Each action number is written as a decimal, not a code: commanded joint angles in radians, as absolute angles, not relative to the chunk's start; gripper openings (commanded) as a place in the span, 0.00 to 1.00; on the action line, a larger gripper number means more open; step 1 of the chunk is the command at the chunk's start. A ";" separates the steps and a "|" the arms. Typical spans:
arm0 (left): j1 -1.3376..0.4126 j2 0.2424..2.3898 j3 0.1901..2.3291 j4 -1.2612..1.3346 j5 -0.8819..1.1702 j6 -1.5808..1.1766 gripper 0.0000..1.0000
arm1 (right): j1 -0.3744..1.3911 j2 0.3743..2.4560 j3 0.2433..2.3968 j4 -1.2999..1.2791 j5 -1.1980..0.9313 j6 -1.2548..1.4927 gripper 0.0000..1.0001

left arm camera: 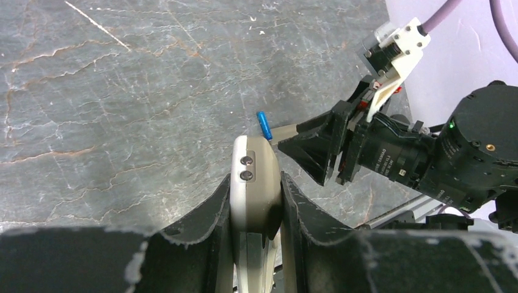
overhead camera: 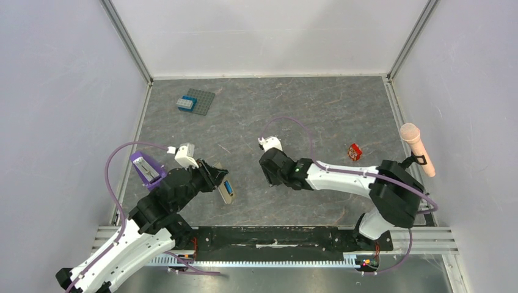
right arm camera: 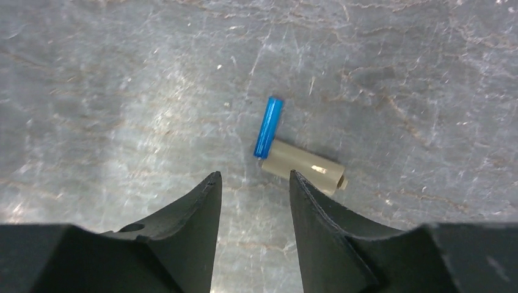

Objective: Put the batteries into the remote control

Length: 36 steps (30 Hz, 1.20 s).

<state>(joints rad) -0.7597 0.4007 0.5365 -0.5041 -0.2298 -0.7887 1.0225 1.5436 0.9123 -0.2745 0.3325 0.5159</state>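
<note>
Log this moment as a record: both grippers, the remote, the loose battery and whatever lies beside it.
left gripper: shut on the remote control, clamped between both fingers
right gripper: open, empty, over the table, fingertips just short of the battery
battery: blue, lying flat on the table, not held
beige battery cover: lying flat, one end touching the battery's near end
task state: this battery not yet picked up or loaded
</note>
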 commanded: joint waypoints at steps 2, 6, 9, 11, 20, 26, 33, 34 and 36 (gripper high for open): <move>-0.761 0.389 0.520 -0.476 -0.268 -0.835 0.02 | 1.014 1.646 1.010 -0.277 0.446 0.471 0.46; -0.761 0.396 0.515 -0.474 -0.267 -0.833 0.02 | 0.992 1.703 1.021 -0.273 0.422 0.477 0.42; -0.761 0.396 0.510 -0.469 -0.265 -0.833 0.02 | 0.983 1.729 1.023 -0.266 0.408 0.476 0.38; -0.761 0.397 0.505 -0.465 -0.264 -0.834 0.02 | 0.977 1.748 1.029 -0.263 0.393 0.472 0.35; -0.761 0.399 0.508 -0.461 -0.263 -0.827 0.02 | 0.946 1.799 1.032 -0.247 0.317 0.447 0.30; -0.761 0.401 0.509 -0.460 -0.258 -0.827 0.02 | 0.921 1.803 1.014 -0.251 0.253 0.439 0.10; -0.761 0.404 0.500 -0.445 -0.234 -0.828 0.02 | 0.905 1.811 1.002 -0.250 0.211 0.456 0.18; -0.761 0.406 0.500 -0.444 -0.229 -0.827 0.02 | 0.904 1.819 1.003 -0.252 0.203 0.457 0.20; -0.761 0.406 0.500 -0.441 -0.224 -0.825 0.02 | 0.898 1.836 1.007 -0.257 0.185 0.461 0.22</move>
